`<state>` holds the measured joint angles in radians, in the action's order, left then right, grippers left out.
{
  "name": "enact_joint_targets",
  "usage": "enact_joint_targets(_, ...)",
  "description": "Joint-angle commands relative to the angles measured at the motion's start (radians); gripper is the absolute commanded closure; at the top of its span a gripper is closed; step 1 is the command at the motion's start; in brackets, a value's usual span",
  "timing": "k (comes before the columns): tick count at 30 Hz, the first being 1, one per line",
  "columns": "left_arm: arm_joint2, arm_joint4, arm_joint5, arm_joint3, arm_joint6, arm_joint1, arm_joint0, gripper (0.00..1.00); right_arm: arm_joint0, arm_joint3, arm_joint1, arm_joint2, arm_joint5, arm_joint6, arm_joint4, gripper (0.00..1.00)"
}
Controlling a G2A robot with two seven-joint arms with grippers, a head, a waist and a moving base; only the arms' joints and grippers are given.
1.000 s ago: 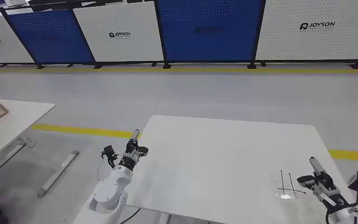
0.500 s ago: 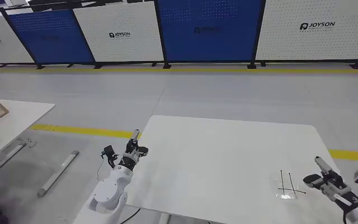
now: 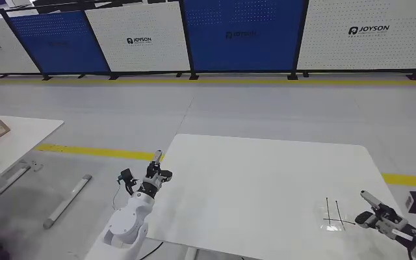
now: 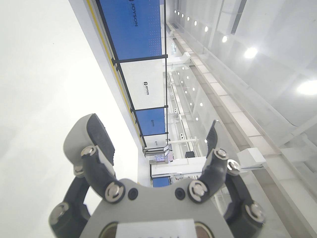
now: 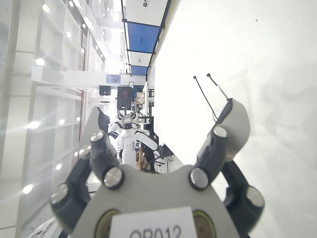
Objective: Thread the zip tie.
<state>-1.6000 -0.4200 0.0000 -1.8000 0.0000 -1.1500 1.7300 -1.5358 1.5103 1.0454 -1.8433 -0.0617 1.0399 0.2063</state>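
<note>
Two zip ties point(image 5: 204, 95) lie roughly parallel on the table point(image 3: 260, 182), heads toward its far edge, a third across them, just beside the empty, wide-open right gripper point(image 5: 163, 105); left gripper point(image 4: 152, 122) likewise open.

Industrial test hall, laid out as robot workstations.
Smooth grey floor point(image 3: 260, 107) marked with a yellow line point(image 3: 97, 152); row of blue and white perforated partition panels point(image 3: 244, 36) on black feet; plain white bench point(image 3: 260, 188), second bench point(image 3: 26, 133) alongside; high ceiling with round lamps point(image 4: 250, 51); another white robot point(image 5: 126, 134) stands among monitors point(image 5: 123, 95).
</note>
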Motion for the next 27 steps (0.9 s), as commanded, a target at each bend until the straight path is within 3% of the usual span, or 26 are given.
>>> enact_joint_targets(1, 0.000, 0.000, 0.000, 0.000, 0.000, 0.000, 0.000, 0.00, 0.000, 0.000, 0.000, 0.000, 0.000, 0.000, 0.000, 0.00)
enact_joint_targets(9, 0.000, 0.000, 0.000, 0.000, 0.000, 0.000, 0.000, 0.00, -0.001, -0.008, 0.000, -0.007, 0.007, -0.001, 0.018, 0.00)
enact_joint_targets(14, 0.000, 0.000, 0.000, 0.000, 0.000, 0.000, 0.000, 0.00, -0.021, -0.064, -0.006, -0.050, 0.110, 0.032, 0.054, 0.00)
enact_joint_targets(20, 0.000, 0.000, 0.000, 0.000, 0.000, 0.000, 0.000, 0.00, -0.016, -0.103, -0.015, -0.031, 0.147, 0.033, -0.014, 0.00)
enact_joint_targets(27, 0.000, 0.000, 0.000, 0.000, 0.000, 0.000, 0.000, 0.00, 0.016, -0.119, -0.021, 0.020, 0.123, 0.032, -0.099, 0.00)
